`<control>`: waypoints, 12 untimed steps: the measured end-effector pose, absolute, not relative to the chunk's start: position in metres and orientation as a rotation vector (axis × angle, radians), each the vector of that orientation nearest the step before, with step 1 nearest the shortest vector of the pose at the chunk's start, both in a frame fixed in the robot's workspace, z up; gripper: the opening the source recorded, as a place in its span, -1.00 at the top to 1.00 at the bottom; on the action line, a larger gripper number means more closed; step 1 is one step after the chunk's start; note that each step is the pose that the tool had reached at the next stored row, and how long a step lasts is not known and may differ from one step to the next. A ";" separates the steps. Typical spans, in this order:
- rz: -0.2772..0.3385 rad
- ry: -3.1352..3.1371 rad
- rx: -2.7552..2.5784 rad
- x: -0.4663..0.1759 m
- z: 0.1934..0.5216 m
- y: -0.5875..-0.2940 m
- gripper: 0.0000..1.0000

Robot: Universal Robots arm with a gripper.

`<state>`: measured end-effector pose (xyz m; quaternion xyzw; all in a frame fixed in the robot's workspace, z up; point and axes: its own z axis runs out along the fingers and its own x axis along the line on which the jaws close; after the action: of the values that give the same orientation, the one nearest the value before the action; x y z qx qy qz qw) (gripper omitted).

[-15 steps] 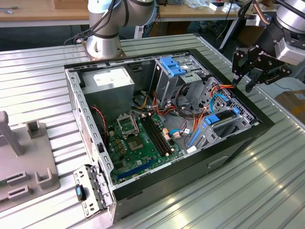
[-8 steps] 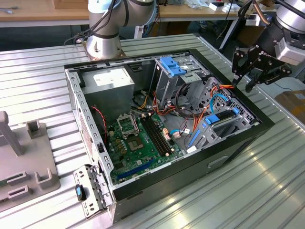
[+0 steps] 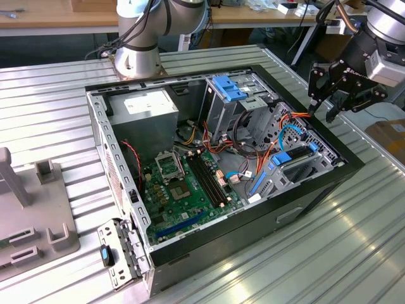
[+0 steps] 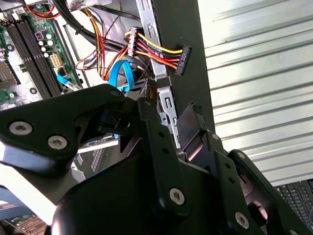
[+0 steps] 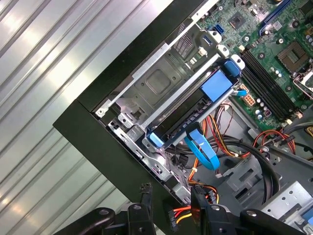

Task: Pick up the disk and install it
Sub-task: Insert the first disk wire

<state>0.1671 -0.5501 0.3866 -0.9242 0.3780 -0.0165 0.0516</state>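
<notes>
Disk [image 5: 188, 115] lies in the drive cage [image 5: 156, 81], near the spread, empty pincer [image 3: 321, 111].

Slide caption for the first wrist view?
Open gripper above the computer case edge; blue-railed disk lies in its metal bay.

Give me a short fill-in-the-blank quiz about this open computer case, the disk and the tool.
1. The tool hangs with its fingers ___ and nothing between them.
2. In the exterior view the tool is above the edge of the case on that view's ___.
3. The disk sits in the drive cage, framed by ___ plastic rails.
Missing words: open; right; blue.
</notes>
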 end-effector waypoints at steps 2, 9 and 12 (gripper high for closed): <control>-0.050 1.149 -2.812 0.167 0.387 -0.550 0.11; -0.050 1.143 -2.815 0.167 0.387 -0.550 0.11; -0.050 1.141 -2.815 0.167 0.387 -0.550 0.11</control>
<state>0.1671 -0.5501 0.3866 -0.9254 0.3752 -0.0163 0.0516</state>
